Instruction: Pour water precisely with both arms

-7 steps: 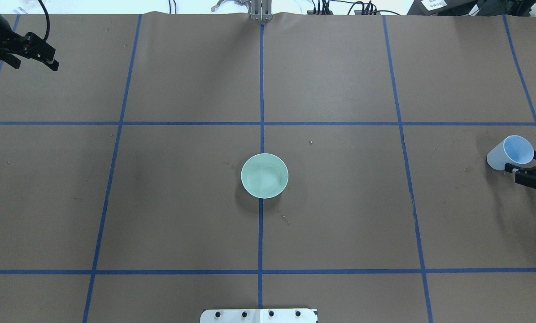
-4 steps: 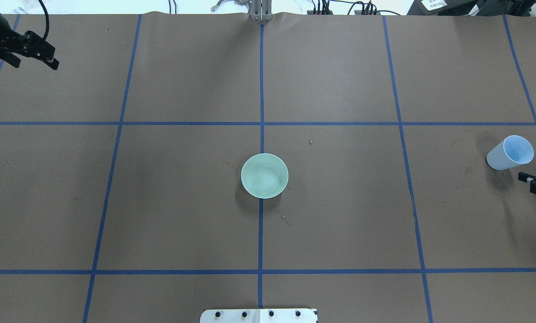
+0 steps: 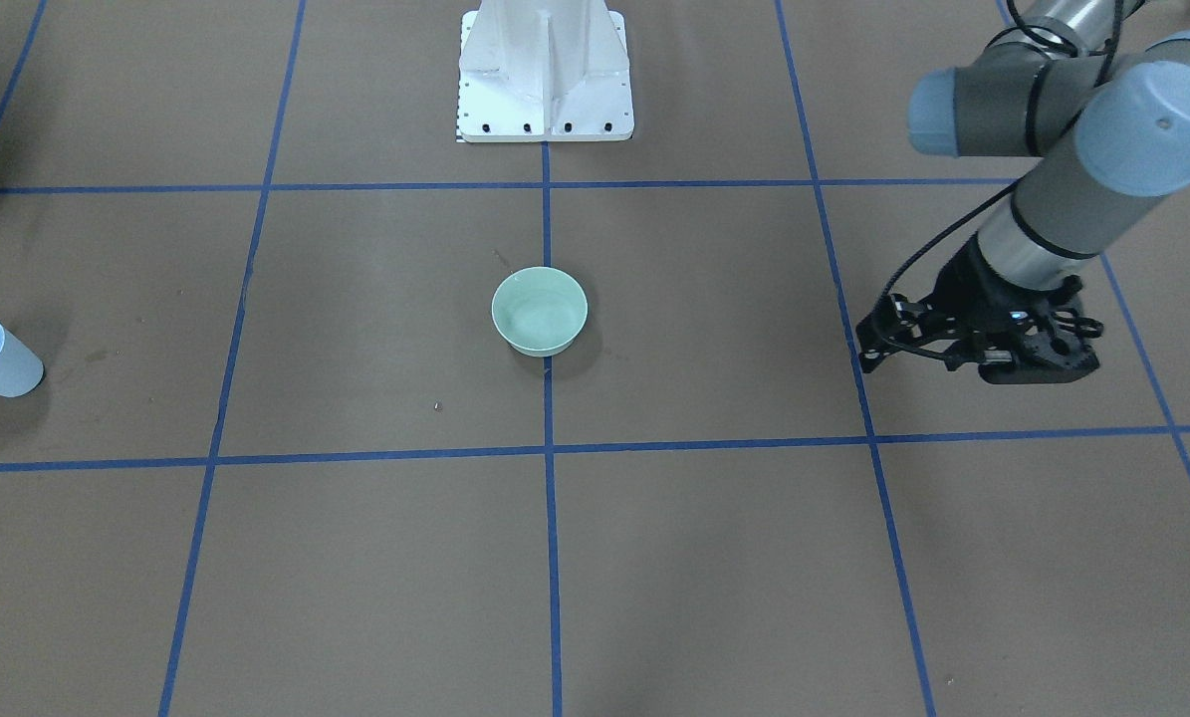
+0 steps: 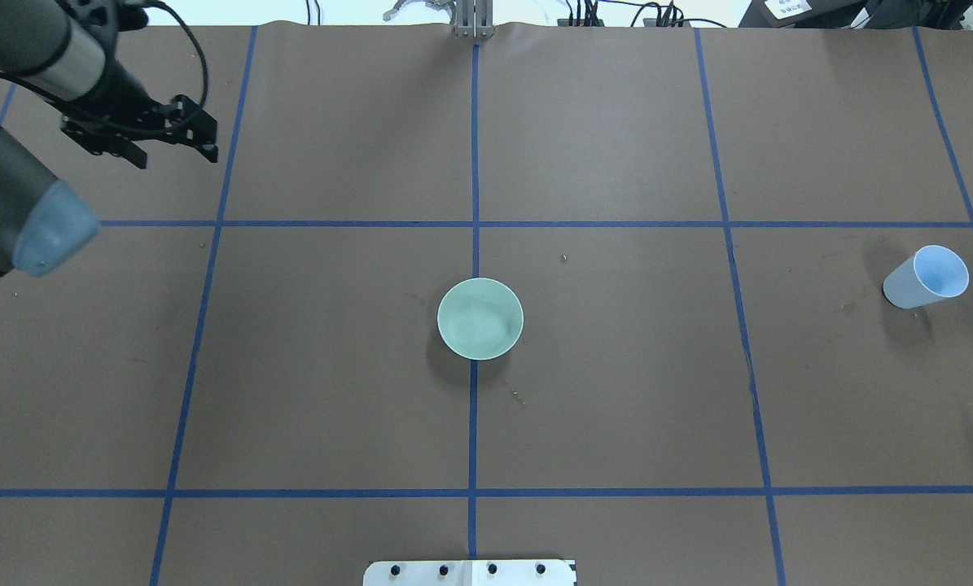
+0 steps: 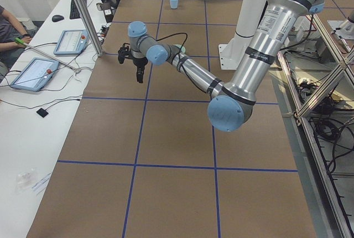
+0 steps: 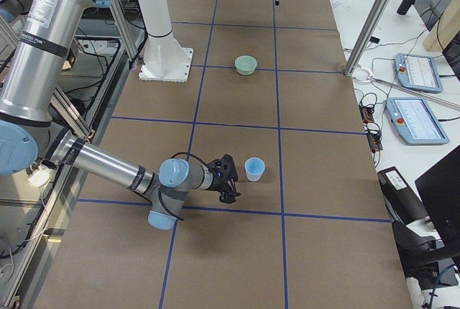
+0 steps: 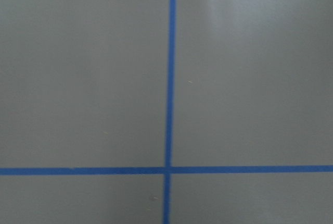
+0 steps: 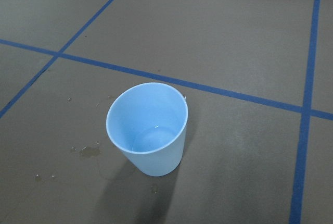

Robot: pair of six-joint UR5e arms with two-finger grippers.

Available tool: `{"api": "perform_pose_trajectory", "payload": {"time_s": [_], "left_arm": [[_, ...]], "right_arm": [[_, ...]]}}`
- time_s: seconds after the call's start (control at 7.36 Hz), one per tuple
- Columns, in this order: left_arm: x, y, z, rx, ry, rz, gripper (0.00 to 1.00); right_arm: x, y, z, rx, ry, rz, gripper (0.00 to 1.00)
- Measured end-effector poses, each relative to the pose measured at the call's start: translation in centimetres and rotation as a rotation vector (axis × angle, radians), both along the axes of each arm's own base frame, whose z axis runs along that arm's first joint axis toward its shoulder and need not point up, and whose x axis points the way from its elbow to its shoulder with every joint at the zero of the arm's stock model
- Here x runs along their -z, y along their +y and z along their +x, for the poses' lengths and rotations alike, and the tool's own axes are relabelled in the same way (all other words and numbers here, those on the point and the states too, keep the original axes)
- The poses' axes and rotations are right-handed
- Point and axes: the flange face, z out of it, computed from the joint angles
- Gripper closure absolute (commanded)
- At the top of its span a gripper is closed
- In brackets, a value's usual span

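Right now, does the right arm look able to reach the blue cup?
Probably yes: the right gripper sits close beside the upright blue cup, apart from it, with nothing between them.

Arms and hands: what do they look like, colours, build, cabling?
Left arm and right arm are grey and silver tubes with light blue round joint caps; printed labels on the thick upper tubes. Left hand and right hand are black, fed by thin black cables.
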Motion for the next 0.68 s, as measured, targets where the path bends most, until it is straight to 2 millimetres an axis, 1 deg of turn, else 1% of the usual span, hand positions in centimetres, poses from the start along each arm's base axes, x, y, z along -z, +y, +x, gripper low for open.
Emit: {"api": "perform_pose_trajectory", "payload": {"time_s": [0.14, 0.27, 0.41, 0.54, 0.68], "left_arm": [[2.6, 2.4, 5.1, -0.03, 0.008, 0.006, 0.0], [4.9, 5.5, 10.7, -0.055, 0.009, 0.006, 0.0], [6.8, 8.5, 15.4, -0.08, 0.016, -0.009, 0.01], [8.1, 10.6, 19.5, -0.099, 0.015, -0.029, 0.01], [9.2, 11.3, 23.1, -0.111, 0.006, -0.044, 0.03]], "right_arm": [[0.3, -2.3, 1.3, -0.006, 0.029, -0.021, 0.01], [0.9, -5.3, 2.6, 0.002, 0.082, -0.024, 0.01], [1.6, -8.3, 3.7, 0.02, 0.131, -0.028, 0.01], [2.6, -11.1, 4.5, 0.04, 0.161, -0.042, 0.01], [3.5, -13.2, 5.1, 0.06, 0.175, -0.063, 0.01]]}}
